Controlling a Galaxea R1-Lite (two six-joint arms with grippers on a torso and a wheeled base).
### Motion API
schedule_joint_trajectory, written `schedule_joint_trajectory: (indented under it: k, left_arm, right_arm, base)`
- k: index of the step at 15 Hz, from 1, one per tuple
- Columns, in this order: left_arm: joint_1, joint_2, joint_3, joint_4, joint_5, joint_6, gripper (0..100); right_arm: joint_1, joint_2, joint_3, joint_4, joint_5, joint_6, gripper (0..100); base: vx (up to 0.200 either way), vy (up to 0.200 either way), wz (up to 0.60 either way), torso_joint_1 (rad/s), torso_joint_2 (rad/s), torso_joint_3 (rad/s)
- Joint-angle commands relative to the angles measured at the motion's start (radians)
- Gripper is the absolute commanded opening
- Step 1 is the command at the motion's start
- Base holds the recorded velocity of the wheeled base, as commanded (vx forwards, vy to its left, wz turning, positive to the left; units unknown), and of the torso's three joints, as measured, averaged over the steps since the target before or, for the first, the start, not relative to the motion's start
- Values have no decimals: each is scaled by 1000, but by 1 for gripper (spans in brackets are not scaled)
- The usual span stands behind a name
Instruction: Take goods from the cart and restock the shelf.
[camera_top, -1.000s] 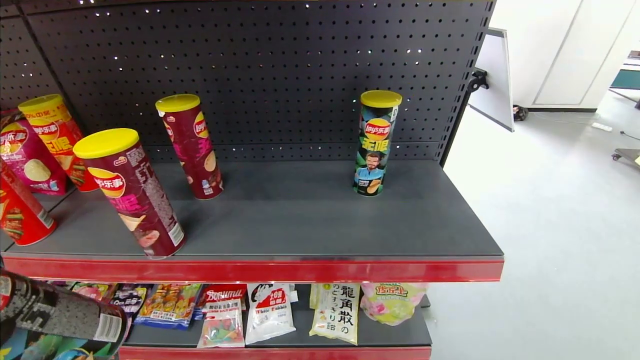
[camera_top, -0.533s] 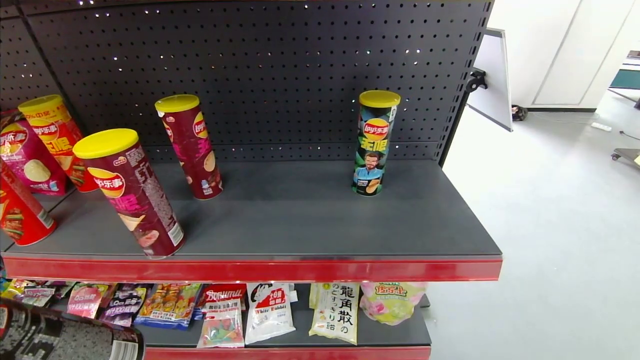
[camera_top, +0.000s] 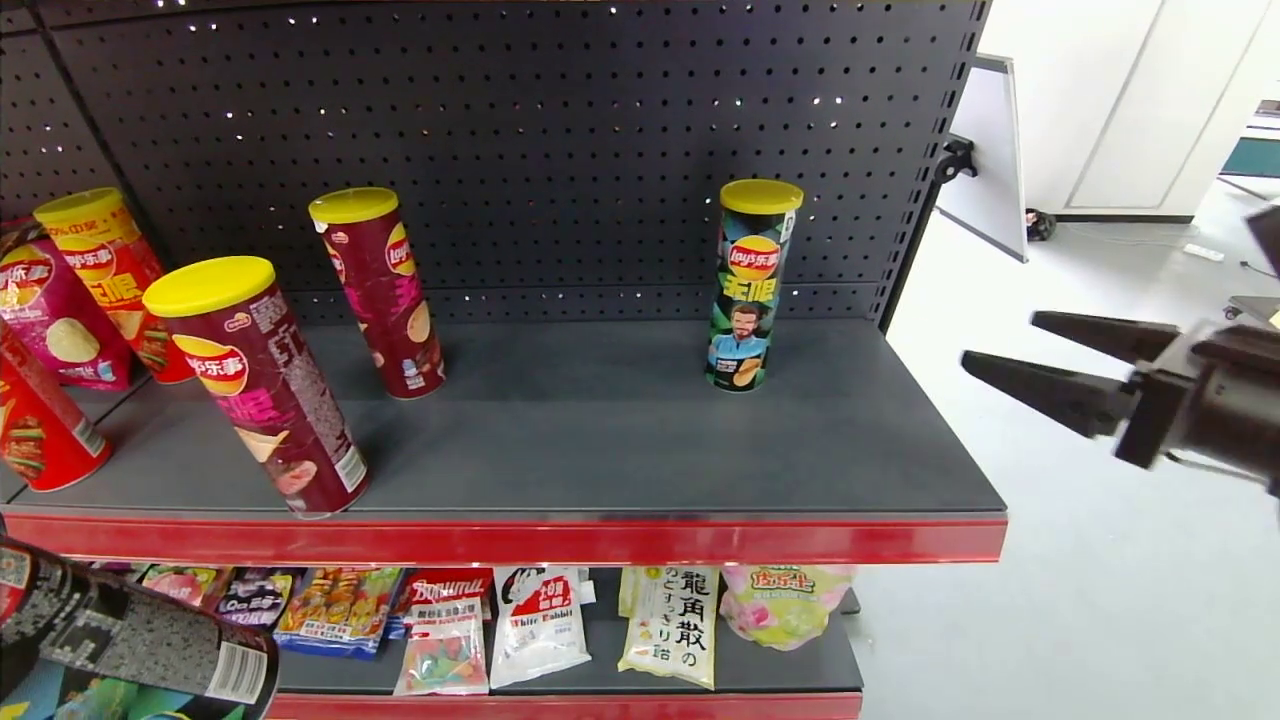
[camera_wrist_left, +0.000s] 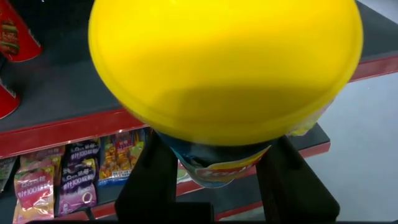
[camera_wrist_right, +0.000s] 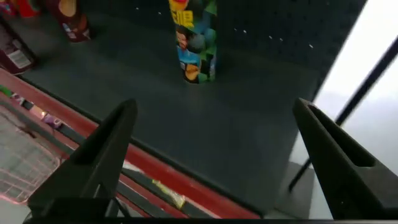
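Restocking looks to be at the carry-in step. The shelf (camera_top: 620, 450) has a wide bare stretch of top deck between the maroon cans (camera_top: 255, 385) and the green can (camera_top: 750, 290), and the new can (camera_top: 130, 640) has not reached it. That deck also carries a pink snack bag and more cans at its left end, red and orange, all upright with yellow lids on, so their contents cannot be seen. The lower deck (camera_top: 800, 660) holds a row of snack bags (camera_top: 540, 625) standing upright along its front. A wire basket (camera_wrist_right: 18, 162) shows below the red lip in the right wrist view; it is probably the cart, but I cannot tell what it holds. The new can hangs tilted, low at the front left and below the lip, clamped by the left hand (camera_wrist_left: 217, 174) around its body just under the lid (camera_wrist_left: 224, 62). The right hand (camera_top: 1000, 340) hovers off the shelf's right end with its jaws spread wide and nothing between them, well apart from the green can. As I judge it, the next move calls for reaching in with the right hand to grip the green can, while the new can stays held low.
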Motion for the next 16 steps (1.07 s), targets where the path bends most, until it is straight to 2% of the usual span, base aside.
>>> schedule_joint_trajectory:
  k: [1, 5, 7, 9, 14, 16]
  left_arm:
    - [0, 19, -3, -1, -5, 1, 0]
    - [0, 40, -3, -1, -13, 5, 0]
    - [0, 56, -3, -4, -14, 28, 0]
    - [0, 62, -3, -4, -19, 45, 0]
    - [-27, 63, -3, -4, -39, 50, 0]
    - [-27, 63, -3, -4, -39, 70, 0]
  right_arm:
    - [48, 306, -176, -56, 120, -5, 100]
    - [49, 447, -316, -56, 177, 1, 100]
    - [48, 499, -380, -56, 229, -5, 100]
    - [48, 554, -440, -56, 238, -19, 100]
    - [22, 653, -556, -56, 344, -68, 100]
    - [22, 685, -593, -56, 347, -68, 100]
  base:
    - [0, 0, 0, 0, 0, 0]
    - [0, 0, 0, 0, 0, 0]
    - [0, 0, 0, 0, 0, 0]
    - [0, 0, 0, 0, 0, 0]
    - [0, 0, 0, 0, 0, 0]
    - [0, 0, 0, 0, 0, 0]
